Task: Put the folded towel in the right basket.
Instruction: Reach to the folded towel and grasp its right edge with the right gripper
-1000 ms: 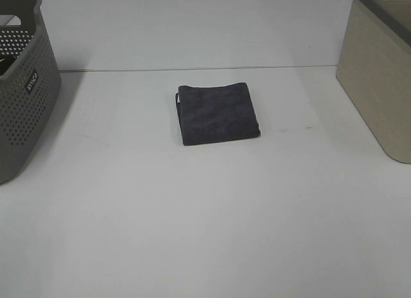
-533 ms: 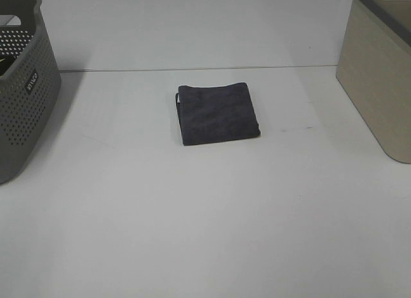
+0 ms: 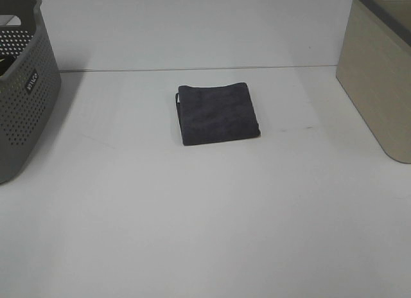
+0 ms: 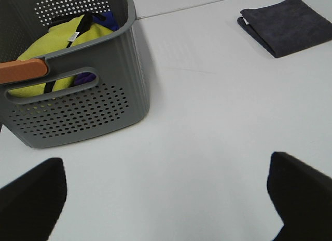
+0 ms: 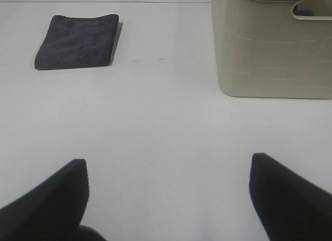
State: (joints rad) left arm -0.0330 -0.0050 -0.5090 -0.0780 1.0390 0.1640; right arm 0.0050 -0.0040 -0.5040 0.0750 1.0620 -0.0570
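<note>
Far left on the white bench [image 3: 205, 214]: a grey basket [image 3: 22, 86], walls dotted with holes, a small label on its side, cut off by the edge of the high view. Inside it, seen from the left wrist, a bundled yellow cloth [image 4: 57, 43] with something blue-purple beside it, and an orange strip [image 4: 21, 70] at the rim by a handle slot. Near that basket, the left hand [image 4: 166, 199], released: two dark fingers [image 4: 31, 199] spread wide, only bare bench between them, nothing gripped. Near the middle of the bench, the towel [image 3: 218, 113], dark grey, folded into a near-square, lying flat with a small white tag showing at its left edge, well apart from both baskets and touched by neither hand. Further right, the right hand [image 5: 168, 194], likewise released, fingers [image 5: 290, 194] wide apart over bare bench, holding nothing, well apart from the towel. At far right, the right basket [image 3: 379, 79], beige with solid walls and a dark rim, standing upright, partly out of the high view; a handle slot near its top in the right wrist view, contents too hidden to tell.
</note>
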